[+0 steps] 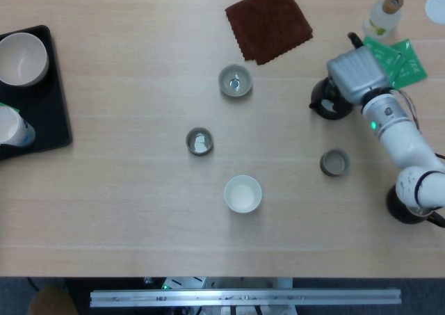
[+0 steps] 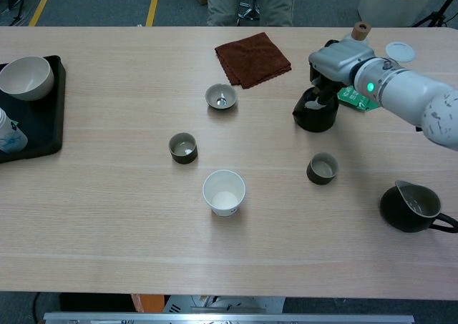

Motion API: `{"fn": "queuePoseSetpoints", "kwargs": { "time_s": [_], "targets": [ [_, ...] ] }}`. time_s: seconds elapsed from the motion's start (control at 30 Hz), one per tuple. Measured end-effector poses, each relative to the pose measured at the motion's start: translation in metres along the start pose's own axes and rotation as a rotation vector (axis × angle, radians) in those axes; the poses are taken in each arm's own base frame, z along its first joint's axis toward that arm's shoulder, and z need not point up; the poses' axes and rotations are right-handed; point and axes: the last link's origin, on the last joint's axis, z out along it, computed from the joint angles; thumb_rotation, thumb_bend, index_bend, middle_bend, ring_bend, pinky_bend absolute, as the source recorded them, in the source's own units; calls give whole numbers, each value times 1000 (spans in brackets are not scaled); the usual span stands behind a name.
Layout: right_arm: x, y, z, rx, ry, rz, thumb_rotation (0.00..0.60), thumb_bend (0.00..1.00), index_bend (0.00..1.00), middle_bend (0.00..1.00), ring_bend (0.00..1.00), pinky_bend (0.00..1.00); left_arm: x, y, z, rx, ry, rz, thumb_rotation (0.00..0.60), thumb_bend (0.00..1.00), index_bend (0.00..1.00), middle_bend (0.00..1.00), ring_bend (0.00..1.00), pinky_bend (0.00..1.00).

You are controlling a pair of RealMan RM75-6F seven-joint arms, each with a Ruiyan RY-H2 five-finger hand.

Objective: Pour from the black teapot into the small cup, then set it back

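Under my right robot hand point(image 2: 330, 61) sits the teapot point(image 2: 315, 111), upright on the worktop point(image 2: 107, 217). My fingers reach down to its top, but I cannot tell whether they grip it. Nearest, just toward me, stands the cup point(image 2: 322, 169), close enough for a short pour, I judge.

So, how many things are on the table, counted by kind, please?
Small dark cups: 3
White paper cups: 2
Bowl: 1
Black teapot: 1
Dark pitcher: 1
Brown cloth: 1
Black tray: 1
Bottle: 1
Green packets: 2
White lid: 1
Total: 14
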Motion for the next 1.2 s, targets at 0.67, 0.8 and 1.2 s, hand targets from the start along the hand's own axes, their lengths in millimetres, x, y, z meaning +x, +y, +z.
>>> {"fn": "queuePoseSetpoints", "kwargs": {
  "time_s": [0.67,0.8,1.2],
  "targets": [
    [11,-3,-13,1,38,65,337,0,1000,964,881,49,2,-1,-2,-1,4,-5,600,295,228,239,178,102],
    [14,-2,-17,-10,46,83,282,0,1000,967,881,50,2,0,-3,-6,7,-8,600,295,228,239,178,102],
    [22,3,-26,-39,116,67,296,159,1000,985,901,93,4,1,-6,-12,13,-14,600,295,228,239,178,102]
  ]
}}
